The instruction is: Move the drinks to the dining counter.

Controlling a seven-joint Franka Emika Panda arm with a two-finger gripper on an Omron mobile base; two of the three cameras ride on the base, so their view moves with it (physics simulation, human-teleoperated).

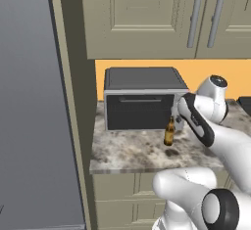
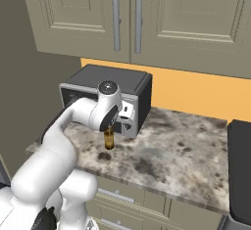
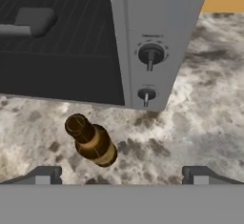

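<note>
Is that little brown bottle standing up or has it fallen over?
Standing upright. The brown bottle rests on its base on the marbled counter, neck pointing up, in front of the toaster oven.

One brown glass bottle (image 3: 91, 140) standing on marbled counter (image 1: 132, 153). One toaster oven (image 1: 142, 97) sitting there, two knobs showing. Two cabinet handles hanging overhead.
</note>
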